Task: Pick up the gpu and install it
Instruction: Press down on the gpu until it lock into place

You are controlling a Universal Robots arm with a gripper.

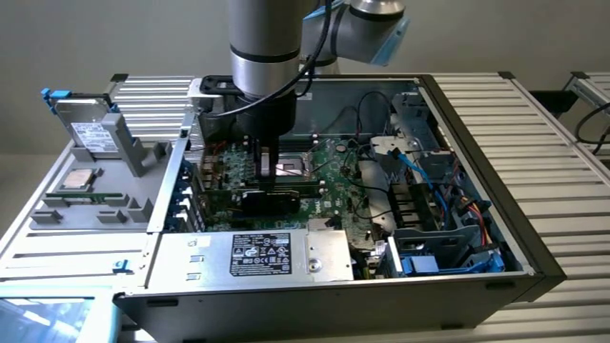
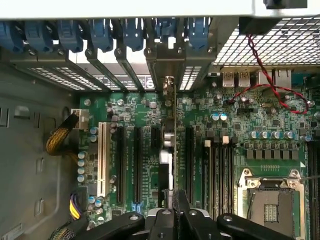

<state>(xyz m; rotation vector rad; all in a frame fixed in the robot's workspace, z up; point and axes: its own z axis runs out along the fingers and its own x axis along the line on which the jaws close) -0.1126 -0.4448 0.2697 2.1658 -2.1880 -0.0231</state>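
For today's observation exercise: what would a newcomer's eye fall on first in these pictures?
First, the open computer case with the arm reaching into it. Its gripper is shut on nothing, above the gpu, seated on edge in a motherboard slot. On the exterior view's left, a hard drive stands in a grey tray.

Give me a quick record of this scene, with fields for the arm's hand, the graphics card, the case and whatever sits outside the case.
hand: shut on nothing, above the small gpu card, inside the open case
gpu: small circuit card with a black cooler seated edge-on, upright in a slot of the large green motherboard
case: open black computer case, silver power supply box at its near edge
outside: silver hard drive with white label standing in a grey tray on the exterior view's left
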